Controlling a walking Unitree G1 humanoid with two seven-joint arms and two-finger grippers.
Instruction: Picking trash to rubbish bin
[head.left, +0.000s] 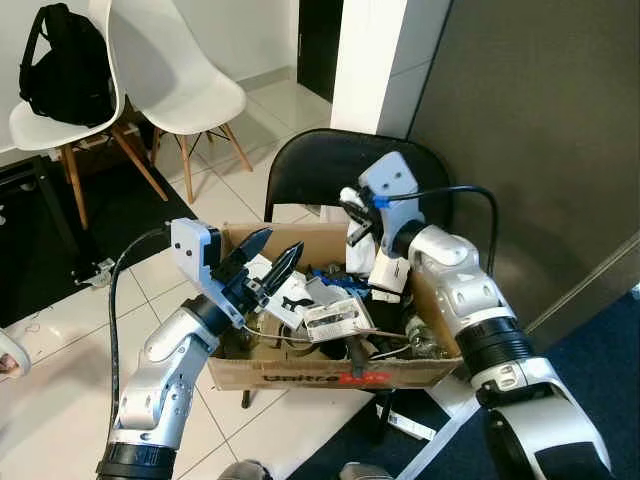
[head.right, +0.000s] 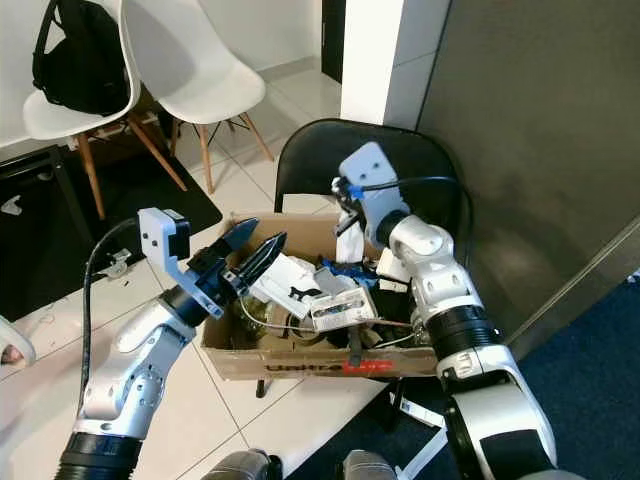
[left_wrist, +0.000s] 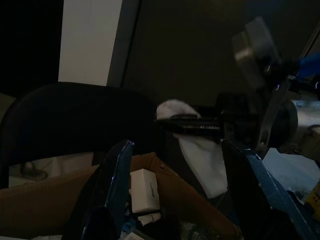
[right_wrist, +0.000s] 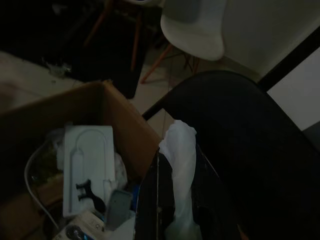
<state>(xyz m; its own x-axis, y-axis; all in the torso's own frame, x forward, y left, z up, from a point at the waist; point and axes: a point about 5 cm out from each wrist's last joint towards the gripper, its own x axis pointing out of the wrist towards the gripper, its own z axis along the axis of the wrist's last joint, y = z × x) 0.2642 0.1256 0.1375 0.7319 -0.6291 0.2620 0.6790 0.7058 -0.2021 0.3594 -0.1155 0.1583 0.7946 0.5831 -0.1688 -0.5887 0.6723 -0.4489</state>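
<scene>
I have the right gripper (right_wrist: 172, 200) pinched shut on a crumpled white piece of tissue-like trash (right_wrist: 181, 165), held above the far edge of the brown cardboard box (head.left: 330, 375) that sits on the black chair (head.left: 330, 160) and already holds mixed rubbish. My left gripper (head.left: 268, 262) hovers over the box's near-left side, fingers spread and empty. I judge this the drop-off step: next I should open the right fingers so the scrap falls inside the box.
</scene>
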